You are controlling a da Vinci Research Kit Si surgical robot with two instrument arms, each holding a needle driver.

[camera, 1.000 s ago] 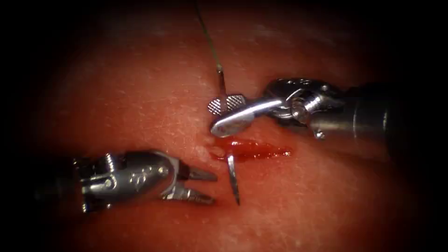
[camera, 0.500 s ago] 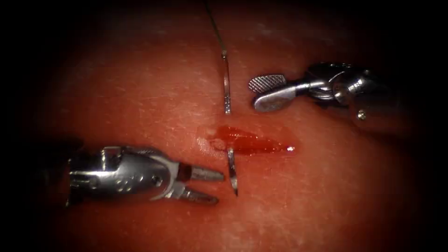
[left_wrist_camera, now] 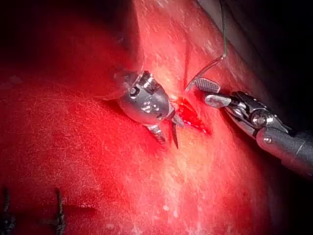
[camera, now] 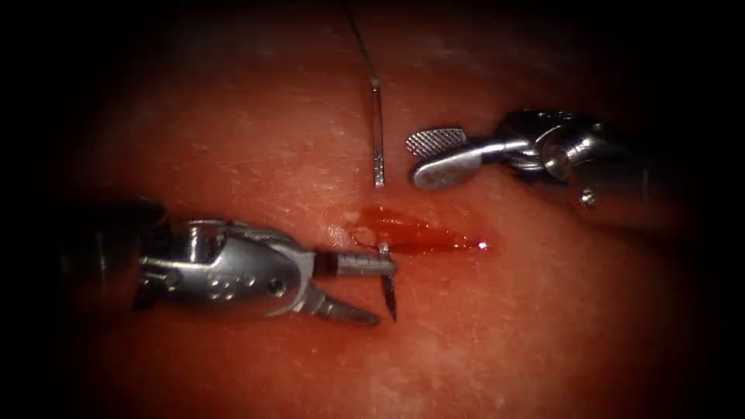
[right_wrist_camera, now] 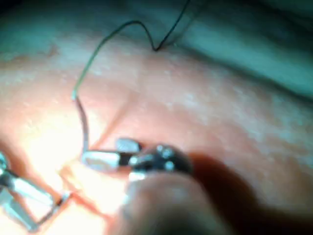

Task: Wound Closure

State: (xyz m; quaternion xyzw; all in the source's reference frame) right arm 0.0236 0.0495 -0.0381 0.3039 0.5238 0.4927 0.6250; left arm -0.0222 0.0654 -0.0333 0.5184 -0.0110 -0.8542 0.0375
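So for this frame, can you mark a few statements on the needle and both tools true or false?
1. The right tool grips the needle. False: its jaws are open, beside the tail end, holding nothing.
2. The needle sits in the tissue, both ends out. True.
3. The left tool is shut on the thread. False: its jaws are open at the needle's tip end.
4. Thread trails from the needle's tail. True.
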